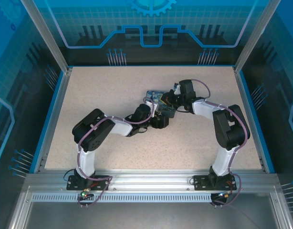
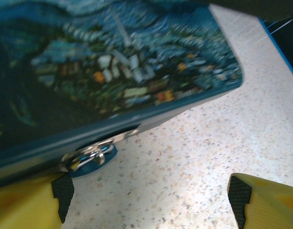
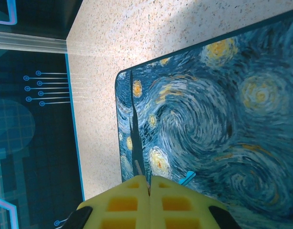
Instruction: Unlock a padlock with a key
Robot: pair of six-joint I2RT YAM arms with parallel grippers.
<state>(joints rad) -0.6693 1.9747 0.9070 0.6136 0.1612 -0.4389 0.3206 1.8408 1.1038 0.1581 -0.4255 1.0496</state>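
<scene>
We've got the left gripper (image 2: 151,194) spread wide, nothing between its pads (image 2: 63,192), just bare speckled table (image 2: 208,157) under the gap. The padlock (image 2: 91,157) sits just ahead of one finger: small blue body with shiny metal loops, tucked under the lower edge of the painted tin (image 2: 113,71). Touching the tin or just shy of it, we can't tell. A silver strip (image 2: 125,136) on the tin's rim is right above it. The right gripper (image 3: 149,182) is fully closed, tips together, over the tin lid near a corner. A thin sliver (image 3: 138,168) pokes out ahead of the tips; we can't tell what it is. In the top camera both grippers meet at the tin, left on its near side, right on its far side.
</scene>
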